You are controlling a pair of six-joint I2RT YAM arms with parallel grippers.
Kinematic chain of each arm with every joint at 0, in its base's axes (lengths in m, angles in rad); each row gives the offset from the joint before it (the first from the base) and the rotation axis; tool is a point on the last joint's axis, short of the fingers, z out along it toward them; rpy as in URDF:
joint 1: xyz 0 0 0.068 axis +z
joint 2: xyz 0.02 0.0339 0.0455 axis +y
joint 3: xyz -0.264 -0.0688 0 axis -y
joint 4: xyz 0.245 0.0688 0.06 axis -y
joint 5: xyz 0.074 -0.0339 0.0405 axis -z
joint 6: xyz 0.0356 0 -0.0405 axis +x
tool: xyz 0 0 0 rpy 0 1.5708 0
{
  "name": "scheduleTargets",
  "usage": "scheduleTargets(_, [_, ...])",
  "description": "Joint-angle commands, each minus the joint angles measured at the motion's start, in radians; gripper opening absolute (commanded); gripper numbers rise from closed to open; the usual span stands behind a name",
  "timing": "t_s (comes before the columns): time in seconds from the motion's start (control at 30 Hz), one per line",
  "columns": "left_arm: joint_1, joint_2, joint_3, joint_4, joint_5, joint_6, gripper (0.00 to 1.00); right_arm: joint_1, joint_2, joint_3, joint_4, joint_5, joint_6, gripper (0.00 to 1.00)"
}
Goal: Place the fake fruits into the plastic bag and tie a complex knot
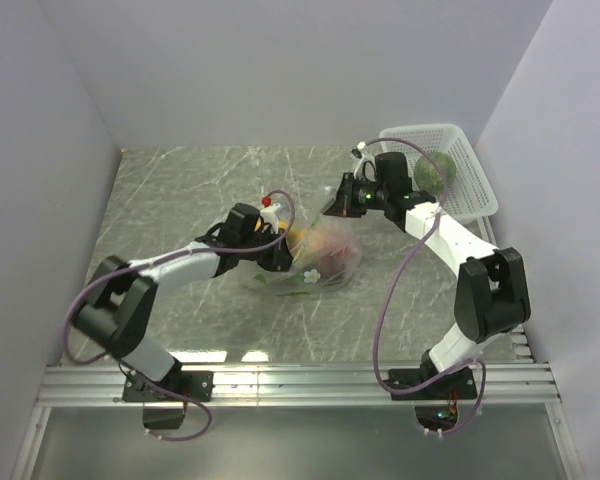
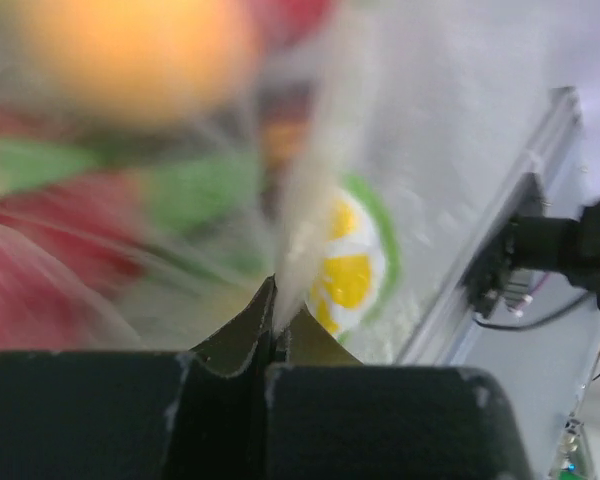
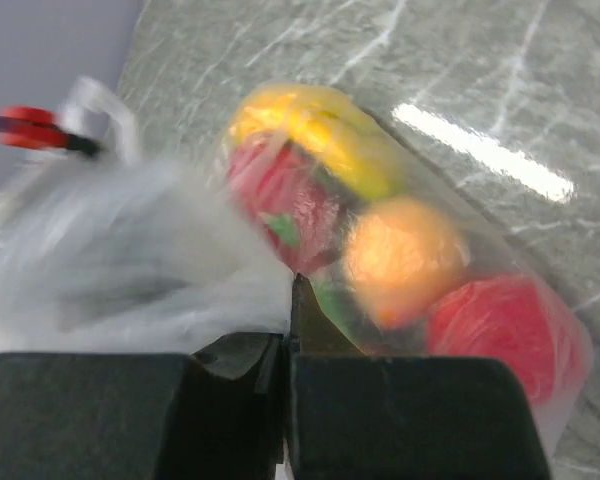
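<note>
The plastic bag (image 1: 320, 258) lies on the table between my arms with fruits inside. In the right wrist view I see a yellow banana shape (image 3: 325, 135), a magenta-red piece (image 3: 280, 200), an orange-yellow piece (image 3: 405, 255) and a red ball (image 3: 500, 325) through the film. My left gripper (image 1: 280, 250) is shut on a strand of bag film (image 2: 310, 200). My right gripper (image 1: 332, 205) is shut on gathered white bag film (image 3: 150, 260). The dull green melon (image 1: 432, 170) sits in the white lattice basket (image 1: 472, 180).
The basket stands at the back right against the wall. Pale walls close in the table on the left, back and right. A metal rail (image 1: 300, 380) runs along the near edge by the arm bases.
</note>
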Motion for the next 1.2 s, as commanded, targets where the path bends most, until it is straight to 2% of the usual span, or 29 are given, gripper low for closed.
scheduleTargets(0.0, [0.005, 0.105, 0.054, -0.046, -0.006, -0.018, 0.0, -0.004, 0.007, -0.001, 0.009, 0.079, 0.096, 0.0])
scheduleTargets(0.07, [0.008, 0.096, 0.035, 0.028, 0.03, -0.012, 0.0, -0.007, -0.002, -0.027, 0.063, 0.001, 0.12, 0.0])
scheduleTargets(0.1, [0.006, 0.086, 0.028, 0.047, 0.041, -0.01, 0.0, -0.01, -0.004, -0.034, 0.077, -0.033, 0.122, 0.07])
scheduleTargets(0.13, [0.006, 0.07, 0.017, 0.067, 0.054, -0.01, 0.0, -0.01, -0.007, -0.044, 0.087, -0.068, 0.119, 0.28])
scheduleTargets(0.2, [0.008, 0.06, 0.017, 0.083, 0.086, -0.012, 0.0, -0.008, -0.027, -0.067, 0.135, -0.133, 0.122, 0.49])
scheduleTargets(0.23, [0.009, 0.055, 0.018, 0.086, 0.1, -0.013, 0.0, -0.008, -0.045, -0.094, 0.152, -0.144, 0.116, 0.63])
scheduleTargets(0.27, [0.009, 0.052, 0.021, 0.089, 0.112, -0.015, 0.0, -0.005, -0.054, -0.108, 0.193, -0.17, 0.105, 0.65])
scheduleTargets(0.3, [0.009, 0.046, 0.023, 0.095, 0.13, -0.018, 0.0, 0.001, -0.064, -0.126, 0.203, -0.179, 0.07, 0.72])
scheduleTargets(0.4, [0.009, 0.035, 0.038, 0.092, 0.162, -0.01, 0.01, 0.012, -0.088, -0.142, 0.224, -0.202, 0.007, 0.74])
scheduleTargets(0.47, [0.009, 0.039, 0.049, 0.081, 0.167, 0.008, 0.01, 0.035, -0.093, -0.136, 0.218, -0.161, -0.028, 0.75])
scheduleTargets(0.57, [0.006, 0.05, 0.061, 0.071, 0.173, 0.028, 0.0, 0.055, -0.059, -0.108, 0.241, -0.124, -0.006, 0.7])
scheduleTargets(0.67, [0.002, 0.063, 0.078, 0.049, 0.179, 0.051, 0.0, 0.072, -0.018, -0.079, 0.261, -0.089, 0.037, 0.55])
scheduleTargets(0.7, [0.0, 0.061, 0.087, 0.041, 0.175, 0.06, 0.0, 0.076, -0.01, -0.067, 0.255, -0.07, 0.05, 0.41])
scheduleTargets(0.77, [0.0, 0.052, 0.097, 0.018, 0.16, 0.094, 0.01, 0.079, 0.007, -0.058, 0.237, -0.053, 0.047, 0.26])
scheduleTargets(0.8, [-0.001, 0.04, 0.11, 0.003, 0.152, 0.109, 0.01, 0.081, 0.01, -0.056, 0.226, -0.043, 0.045, 0.07])
scheduleTargets(0.83, [0.0, 0.029, 0.12, -0.046, 0.147, 0.149, 0.01, 0.078, 0.005, -0.056, 0.209, -0.027, 0.037, 0.01])
scheduleTargets(0.87, [0.0, 0.015, 0.13, -0.066, 0.129, 0.172, 0.03, 0.076, 0.001, -0.054, 0.192, -0.01, 0.018, 0.0])
scheduleTargets(0.9, [0.003, -0.025, 0.15, -0.093, 0.118, 0.218, 0.16, 0.076, -0.016, -0.064, 0.186, 0.002, 0.01, 0.0])
scheduleTargets(0.93, [0.009, -0.051, 0.159, -0.136, 0.114, 0.242, 0.23, 0.076, -0.027, -0.07, 0.184, 0.004, 0.005, 0.0])
scheduleTargets(0.97, [0.016, -0.08, 0.169, -0.161, 0.114, 0.264, 0.38, 0.073, -0.035, -0.077, 0.18, 0.005, -0.01, 0.0])
scheduleTargets(1.03, [0.052, -0.173, 0.198, -0.196, 0.132, 0.276, 0.57, 0.075, -0.058, -0.093, 0.169, 0.005, -0.03, 0.0])
scheduleTargets(1.07, [0.068, -0.209, 0.204, -0.224, 0.155, 0.273, 0.71, 0.075, -0.064, -0.097, 0.167, 0.001, -0.042, 0.0])
scheduleTargets(1.17, [0.126, -0.351, 0.225, -0.299, 0.166, 0.273, 0.84, 0.075, -0.078, -0.113, 0.166, -0.018, -0.059, 0.0])
